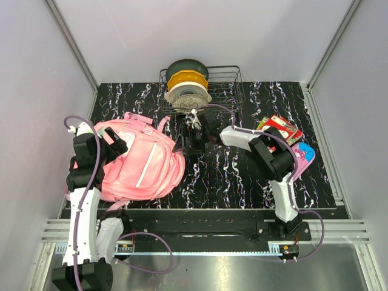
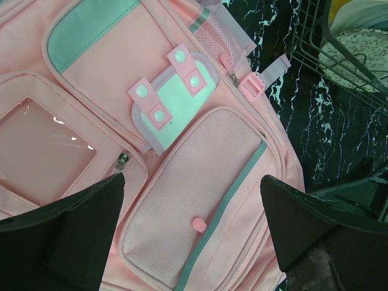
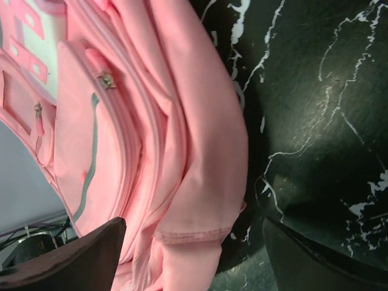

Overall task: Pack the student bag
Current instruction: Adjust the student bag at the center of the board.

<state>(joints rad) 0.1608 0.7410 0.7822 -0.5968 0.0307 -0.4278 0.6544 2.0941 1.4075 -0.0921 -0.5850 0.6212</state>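
Observation:
The student bag [image 1: 142,163], a big soft pink backpack, lies flat on the left side of the black marbled table [image 1: 230,176]. My left gripper [image 1: 116,144] hovers open above the bag's left part. In the left wrist view its dark fingers [image 2: 73,224] stand wide over a mesh front pocket [image 2: 200,200], beside a pale-green patch [image 2: 176,100], and hold nothing. My right gripper [image 1: 183,144] is open at the bag's right edge. The right wrist view shows the bag's folded pink side [image 3: 200,182] lying between the wide-open fingers [image 3: 91,251], which are not closed on it.
A wire dish rack with plates and bowls stands at the back centre; its corner [image 2: 315,54] also shows in the left wrist view. A red packet [image 1: 280,128] and a small pink pencil case with a blue end [image 1: 303,159] lie at the right.

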